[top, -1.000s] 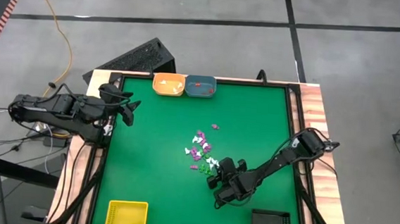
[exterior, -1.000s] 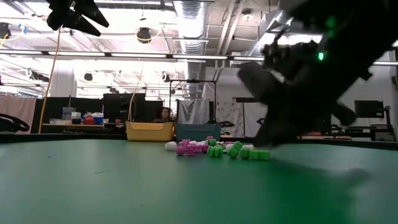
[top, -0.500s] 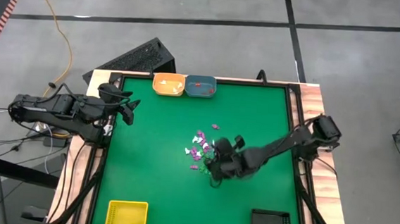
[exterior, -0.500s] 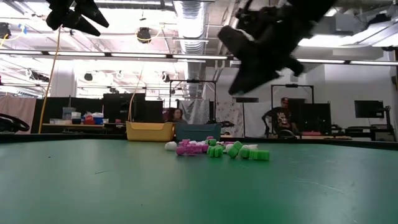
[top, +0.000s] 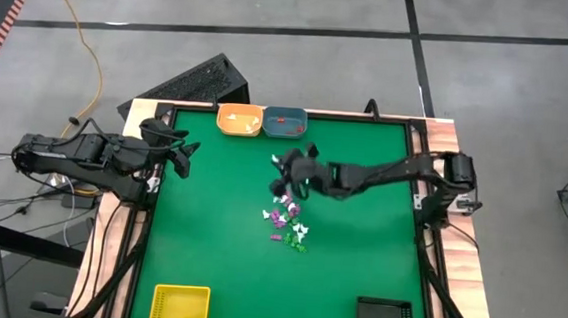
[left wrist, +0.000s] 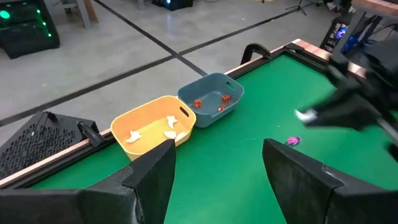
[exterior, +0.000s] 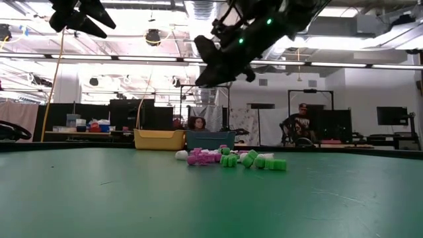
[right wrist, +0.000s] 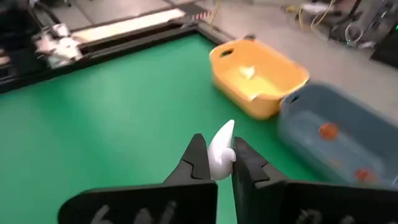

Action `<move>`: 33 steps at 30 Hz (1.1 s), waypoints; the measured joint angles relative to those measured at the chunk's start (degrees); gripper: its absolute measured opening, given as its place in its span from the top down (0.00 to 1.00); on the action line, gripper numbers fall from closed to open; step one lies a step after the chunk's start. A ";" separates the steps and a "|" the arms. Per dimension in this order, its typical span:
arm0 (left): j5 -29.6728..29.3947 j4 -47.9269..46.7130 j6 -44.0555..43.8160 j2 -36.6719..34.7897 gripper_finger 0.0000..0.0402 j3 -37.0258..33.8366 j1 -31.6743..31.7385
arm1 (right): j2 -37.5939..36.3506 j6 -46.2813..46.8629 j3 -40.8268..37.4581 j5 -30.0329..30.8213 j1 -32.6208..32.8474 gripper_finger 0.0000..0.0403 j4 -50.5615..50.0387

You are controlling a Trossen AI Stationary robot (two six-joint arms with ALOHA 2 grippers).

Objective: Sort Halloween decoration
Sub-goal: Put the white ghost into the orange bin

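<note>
The Halloween decoration is a small heap of white, purple and green trinkets [top: 285,221] lying mid-table, also seen in the low view [exterior: 228,158]. My right gripper [top: 281,167] hangs above the table between the heap and the far trays, shut on one white trinket [right wrist: 222,144]. In the orange tray [top: 240,120] lie white pieces, and in the blue tray [top: 285,123] orange-red ones. My left gripper [top: 186,157] waits open and raised at the table's left edge. My right gripper pinches the white trinket's lower half [right wrist: 219,158] between its two fingertips. The fingers slant down toward the far trays. The trinket is lifted clear of the table, and its pointed end [right wrist: 229,126] sticks out beyond the tips.
A yellow tray [top: 179,306] stands at the near left corner and a black tray [top: 384,317] at the near right. One purple trinket [left wrist: 293,141] lies apart from the heap, toward the far side. Bare green mat spreads left of the heap.
My right gripper has risen from the mat at the heap's near right side. It has swung over the heap toward the far edge and the two trays, rolling as it went. It stays shut. The heap has not moved.
</note>
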 joint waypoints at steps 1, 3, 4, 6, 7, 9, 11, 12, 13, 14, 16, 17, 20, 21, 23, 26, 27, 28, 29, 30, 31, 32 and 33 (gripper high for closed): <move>0.29 0.04 0.15 0.00 0.42 0.00 0.00 | 0.06 -1.15 -0.05 -1.72 -1.50 0.95 2.05; 0.71 0.08 0.13 0.02 0.42 0.00 -0.01 | 0.67 -2.67 -0.03 -5.05 -4.36 0.95 6.68; 0.79 0.11 0.13 0.01 0.42 0.00 -0.02 | 0.96 -2.89 0.06 -6.34 -5.70 0.95 8.62; 0.83 0.11 0.13 0.02 0.42 0.00 -0.02 | 1.64 -3.07 0.03 -8.42 -8.12 0.95 10.70; 0.83 0.10 0.13 0.01 0.42 0.00 0.00 | 2.71 -3.07 0.22 -9.24 -9.16 0.95 12.41; 0.83 0.16 0.28 -0.23 0.42 0.00 -0.02 | 4.02 -3.07 1.43 -10.93 -10.94 0.95 13.61; 0.83 0.21 0.34 -0.36 0.42 0.00 -0.02 | 6.49 -3.11 3.69 -12.88 -12.42 0.95 14.21; 0.83 0.19 0.37 -0.60 0.42 0.00 -0.01 | 7.78 -3.11 5.25 -14.00 -13.01 0.95 14.97; 0.83 0.17 0.36 -0.78 0.42 0.00 0.00 | 9.08 -3.11 6.53 -14.98 -13.46 0.95 14.40; 0.83 0.18 0.37 -0.95 0.42 0.00 0.00 | 10.72 -3.15 8.14 -16.44 -13.82 0.95 13.99; 0.81 0.17 0.37 -1.50 0.42 0.00 0.00 | 14.39 -3.27 12.24 -19.21 -14.45 0.95 14.50; 0.76 0.20 0.37 -1.57 0.42 0.00 -0.01 | 15.88 -3.27 13.97 -20.59 -14.82 0.95 13.83; 0.61 0.15 0.39 -2.21 0.42 0.00 0.00 | 20.69 -3.27 20.18 -24.67 -15.73 0.95 14.23; 0.59 0.33 0.39 -2.27 0.42 0.00 0.00 | 22.22 -3.26 22.20 -25.80 -16.10 0.95 14.25; 0.46 0.34 0.39 -2.68 0.42 0.00 0.00 | 24.77 -3.24 25.62 -27.50 -16.90 0.95 14.08; 0.63 0.37 0.39 -3.07 0.42 0.00 -0.01 | 28.38 -3.01 30.80 -29.57 -18.00 0.95 13.46; 0.63 0.42 0.40 -3.16 0.42 0.00 -0.02 | 29.53 -3.02 32.62 -30.16 -18.34 0.95 13.49; 0.64 0.49 0.41 -3.40 0.42 0.00 -0.02 | 30.42 -2.98 34.13 -30.46 -18.62 0.95 13.50; 0.65 0.44 0.39 -3.45 0.42 0.00 -0.02 | 31.11 -3.00 35.37 -30.53 -18.95 0.95 12.61; 0.66 0.45 0.41 -3.51 0.42 0.00 -0.02 | 31.94 -3.00 36.75 -30.51 -19.12 0.95 11.60; 0.60 0.54 0.41 -3.53 0.42 0.00 -0.02 | 32.77 -3.06 37.94 -30.51 -19.31 0.95 11.10; 0.52 0.55 0.41 -3.55 0.42 0.00 -0.02 | 33.47 -3.05 38.73 -30.51 -19.56 0.95 10.21; 0.46 0.50 0.41 -3.61 0.42 0.00 -0.02 | 34.03 -3.03 39.45 -30.52 -19.80 0.95 8.87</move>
